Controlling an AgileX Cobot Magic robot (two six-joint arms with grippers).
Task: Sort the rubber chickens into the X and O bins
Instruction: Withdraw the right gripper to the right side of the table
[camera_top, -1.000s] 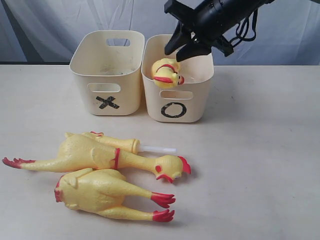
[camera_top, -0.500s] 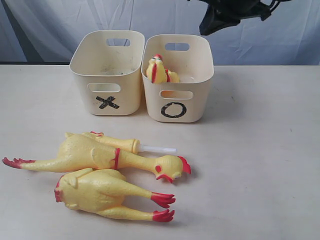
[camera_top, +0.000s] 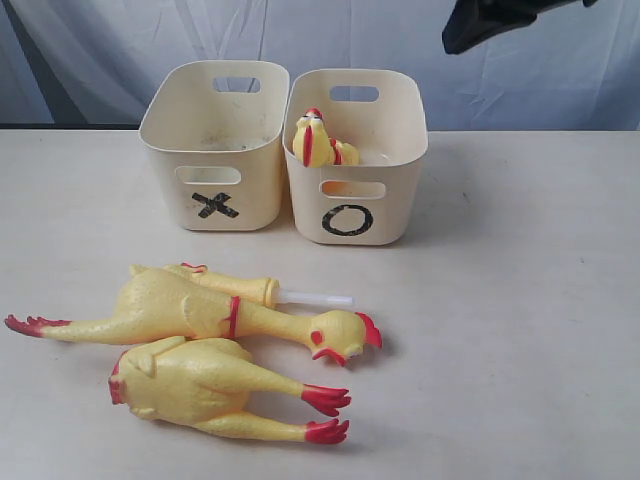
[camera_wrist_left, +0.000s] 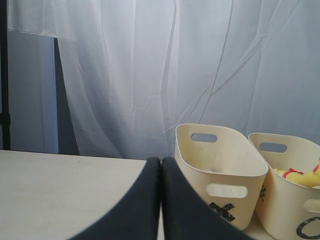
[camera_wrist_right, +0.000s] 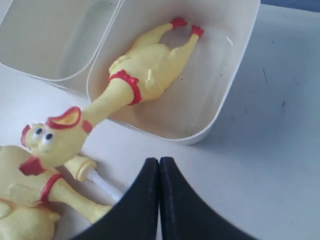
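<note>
On one cream tub (camera_top: 260, 195), black X (camera_top: 215, 206); on its neighbour (camera_top: 400, 205), black O (camera_top: 347, 220).

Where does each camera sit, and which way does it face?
Exterior: before the table, facing X bin, O bin, curtain; right arm top right.
Left wrist: high over the table, level toward both bins; shut left gripper shows.
Right wrist: high, looking down into O bin; shut right gripper shows.
Shared: all three show the O bin's chicken.
</note>
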